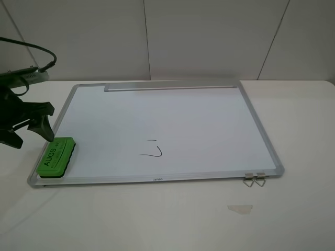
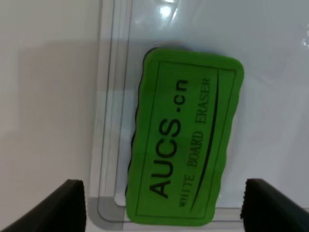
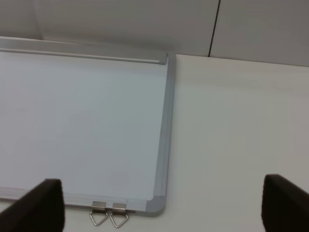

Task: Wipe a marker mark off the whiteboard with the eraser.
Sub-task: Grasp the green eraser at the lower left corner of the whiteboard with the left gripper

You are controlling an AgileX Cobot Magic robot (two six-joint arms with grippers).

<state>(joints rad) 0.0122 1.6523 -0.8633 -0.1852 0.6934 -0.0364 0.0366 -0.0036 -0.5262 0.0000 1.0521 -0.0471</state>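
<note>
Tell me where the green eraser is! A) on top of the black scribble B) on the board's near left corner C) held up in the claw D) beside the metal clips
B: the eraser lies on the whiteboard's near left corner, apart from the marker mark; the left claw is open, not gripping it.

Bright, diffuse lighting; shadows faint. Small glare patch on whiteboard, left wrist view; eraser lettering there slightly soft.

The eraser has dark letters on its green top: "AUCS .cn" in big print, with "WHITE BOARD ERASER" smaller beside it. Right of the eraser, the whiteboard frame has a tiny word — too small to read.
</note>
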